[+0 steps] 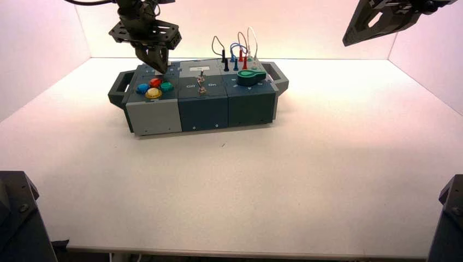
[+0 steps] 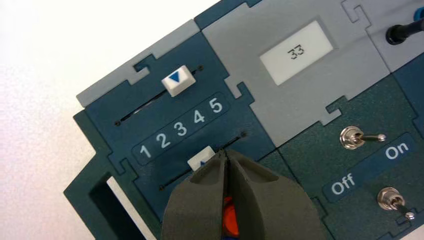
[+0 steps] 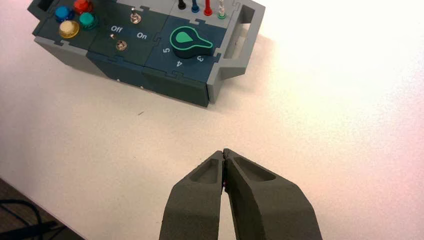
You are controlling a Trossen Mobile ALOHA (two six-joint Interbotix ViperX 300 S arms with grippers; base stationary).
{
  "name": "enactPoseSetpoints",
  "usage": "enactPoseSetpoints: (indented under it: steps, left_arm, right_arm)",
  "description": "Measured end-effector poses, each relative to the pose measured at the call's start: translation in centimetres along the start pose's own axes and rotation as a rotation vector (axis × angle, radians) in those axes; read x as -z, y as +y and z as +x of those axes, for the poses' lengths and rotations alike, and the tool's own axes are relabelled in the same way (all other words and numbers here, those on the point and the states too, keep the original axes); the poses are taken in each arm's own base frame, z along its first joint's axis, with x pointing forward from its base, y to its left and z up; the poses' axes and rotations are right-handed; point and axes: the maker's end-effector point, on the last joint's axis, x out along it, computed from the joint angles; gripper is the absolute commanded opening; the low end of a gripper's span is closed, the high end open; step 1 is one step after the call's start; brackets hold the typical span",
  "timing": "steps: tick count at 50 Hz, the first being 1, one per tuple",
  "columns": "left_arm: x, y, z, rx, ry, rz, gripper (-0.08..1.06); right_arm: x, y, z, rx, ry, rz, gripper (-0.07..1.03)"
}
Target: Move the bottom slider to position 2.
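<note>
left gripper (image 2: 226,156) has its fingers pressed together, tips right at the bottom slider (image 2: 201,161), which sits below the numbers about under the 3-4 gap. past that row the top slider (image 2: 177,79) is above the 4. right gripper (image 3: 223,154), also pressed together, hangs over the table (image 3: 325,100), well away from the box (image 1: 203,103).

You see the white bottom slider (image 2: 201,161) with its blue triangle beside your closed grey left gripper (image 2: 226,156), on the dark blue box (image 2: 125,140).

Bottom slider (image 2: 201,160): small white knob, blue triangle, below numeral 3-4.
</note>
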Motion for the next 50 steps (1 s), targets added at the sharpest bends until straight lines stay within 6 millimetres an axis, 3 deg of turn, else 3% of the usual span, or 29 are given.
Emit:
enactPoseSetpoints:
  steps: [50]
  left_arm:
    - [0.17,0.48,-0.03,-0.003,0.006,-0.008,-0.03]
  right_arm:
    - [-0.10,-0.02,-0.02,0.000,-0.003,0.002,-0.02]
